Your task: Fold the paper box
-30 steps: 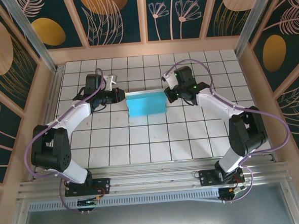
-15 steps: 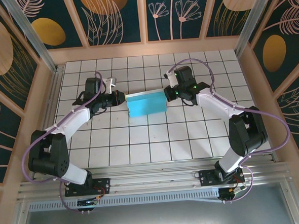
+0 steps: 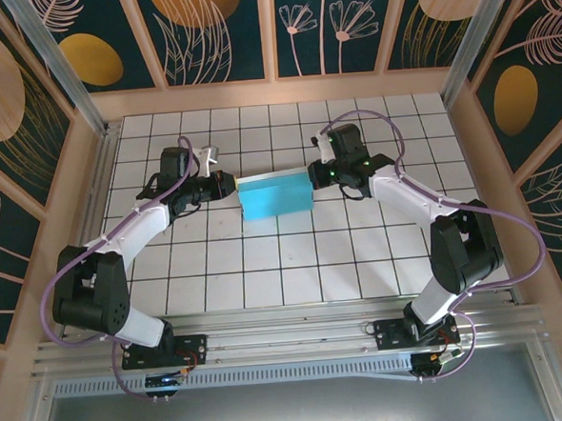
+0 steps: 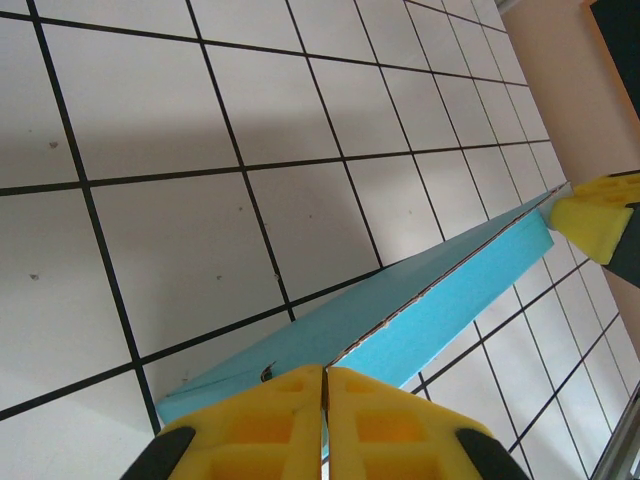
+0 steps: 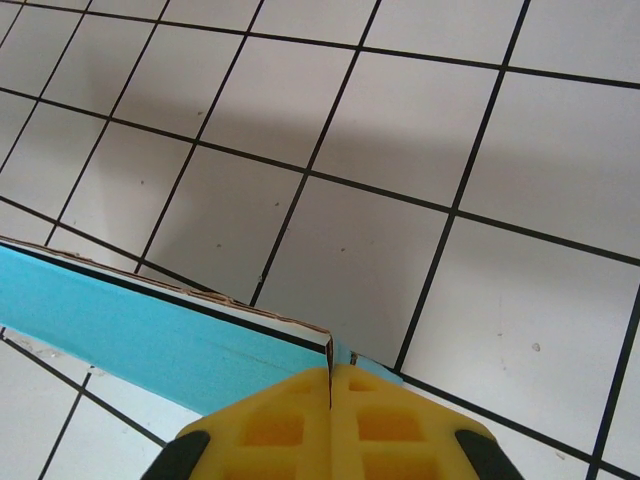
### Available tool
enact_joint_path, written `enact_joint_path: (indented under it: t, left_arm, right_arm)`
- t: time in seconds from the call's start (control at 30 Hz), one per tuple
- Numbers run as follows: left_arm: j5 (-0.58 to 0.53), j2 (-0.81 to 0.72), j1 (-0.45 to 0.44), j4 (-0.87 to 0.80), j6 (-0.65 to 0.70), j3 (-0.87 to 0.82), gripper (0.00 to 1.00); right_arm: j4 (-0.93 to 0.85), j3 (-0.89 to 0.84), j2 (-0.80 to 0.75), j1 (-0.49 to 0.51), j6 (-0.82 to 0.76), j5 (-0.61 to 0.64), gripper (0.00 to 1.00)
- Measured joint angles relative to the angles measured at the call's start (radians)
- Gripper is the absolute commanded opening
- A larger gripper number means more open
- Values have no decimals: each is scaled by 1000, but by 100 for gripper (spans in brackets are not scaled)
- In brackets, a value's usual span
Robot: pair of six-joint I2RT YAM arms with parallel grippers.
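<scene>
The paper box (image 3: 274,196) is a flat turquoise rectangle held just above the middle of the white tiled table, with a raised back edge. My left gripper (image 3: 230,182) is shut on its left end. In the left wrist view the yellow fingers (image 4: 260,430) pinch the thin card edge of the paper box (image 4: 440,290), and the left gripper (image 4: 324,375) shows no gap. My right gripper (image 3: 313,176) is shut on the right end. In the right wrist view the right gripper (image 5: 330,372) clamps the corner of the paper box (image 5: 130,335), whose white inner side shows along the top edge.
The tiled table (image 3: 265,269) has open tiles in front of the box and behind it. Wooden walls (image 3: 274,92) close it in at the back and both sides. A metal rail (image 3: 289,348) with the arm bases runs along the near edge.
The left arm's elbow has swung outward to the left and its gripper has shifted slightly. The box stays pinched between both grippers in nearly the same place.
</scene>
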Motion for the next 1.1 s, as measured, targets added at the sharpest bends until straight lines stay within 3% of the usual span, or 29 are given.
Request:
enact_joint_path:
  t: [0.9,1.1]
  left_arm:
    - [-16,-42,-15,18,-12,-48,9]
    - [-24,-61,-17,17,-21,-66,16]
  right_arm:
    - [55,-34,0,26,20,58,0]
    - [129,-79,-10,41,34,87,0]
